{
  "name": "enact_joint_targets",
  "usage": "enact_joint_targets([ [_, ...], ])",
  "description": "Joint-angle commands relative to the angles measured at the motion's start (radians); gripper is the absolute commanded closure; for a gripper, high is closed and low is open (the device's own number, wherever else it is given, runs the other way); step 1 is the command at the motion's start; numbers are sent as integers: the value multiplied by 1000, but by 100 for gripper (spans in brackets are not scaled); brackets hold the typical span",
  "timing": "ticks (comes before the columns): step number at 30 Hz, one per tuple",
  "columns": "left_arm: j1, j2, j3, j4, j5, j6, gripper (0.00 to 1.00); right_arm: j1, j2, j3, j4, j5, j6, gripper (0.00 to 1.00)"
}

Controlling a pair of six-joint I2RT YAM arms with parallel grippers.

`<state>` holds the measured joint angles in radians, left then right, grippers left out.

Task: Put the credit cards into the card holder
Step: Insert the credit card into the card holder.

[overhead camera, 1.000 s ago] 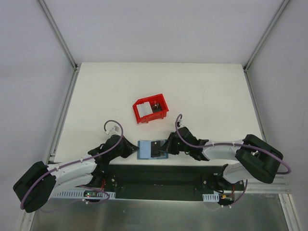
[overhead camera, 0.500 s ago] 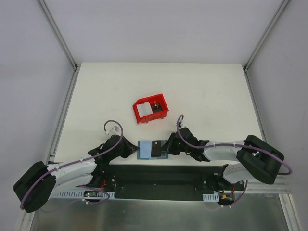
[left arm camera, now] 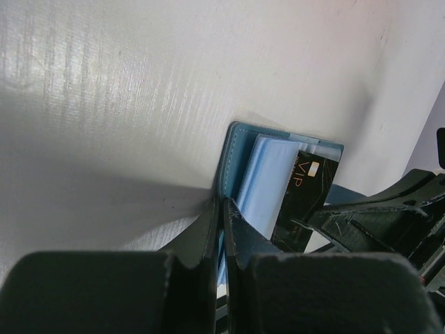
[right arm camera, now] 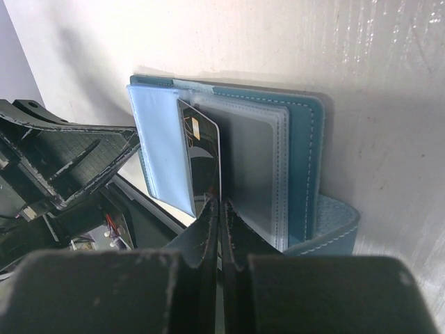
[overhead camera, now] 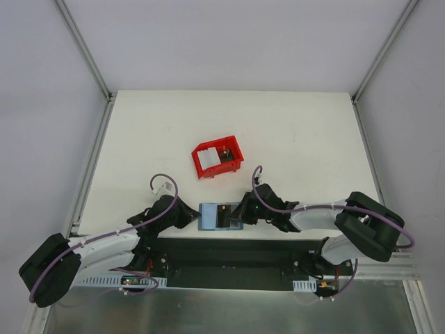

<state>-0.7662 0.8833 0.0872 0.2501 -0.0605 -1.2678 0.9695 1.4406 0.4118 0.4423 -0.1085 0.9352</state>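
Risk: right gripper point(right arm camera: 220, 207), clamped on dark VIP card point(right arm camera: 200, 160), may jam it against clear pocket point(right arm camera: 254, 167); left gripper point(left arm camera: 221, 209) pinching card holder point(left arm camera: 235, 160) could slip.

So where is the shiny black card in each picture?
Top external: the shiny black plastic card sits low, in the middle.
Left wrist: right of centre.
Right wrist: left of centre.
Shared landmark: the teal-blue folding wallet holding it.

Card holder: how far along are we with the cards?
Done: card holder lies open, left gripper jaws clamped on its cover. In hand: right gripper pinches the dark card at the pockets, not fully in. Left: a white card sits in the red bin.
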Motion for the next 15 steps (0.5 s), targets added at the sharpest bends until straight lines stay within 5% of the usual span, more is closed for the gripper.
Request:
enact_joint_targets([
  [1, -4, 3, -9, 2, -2, -5, 100, 9, 32, 25, 7, -23, -1, 100],
  [15, -4, -6, -10, 0, 4, -1, 100, 12, 153, 139, 36, -99, -70, 99],
])
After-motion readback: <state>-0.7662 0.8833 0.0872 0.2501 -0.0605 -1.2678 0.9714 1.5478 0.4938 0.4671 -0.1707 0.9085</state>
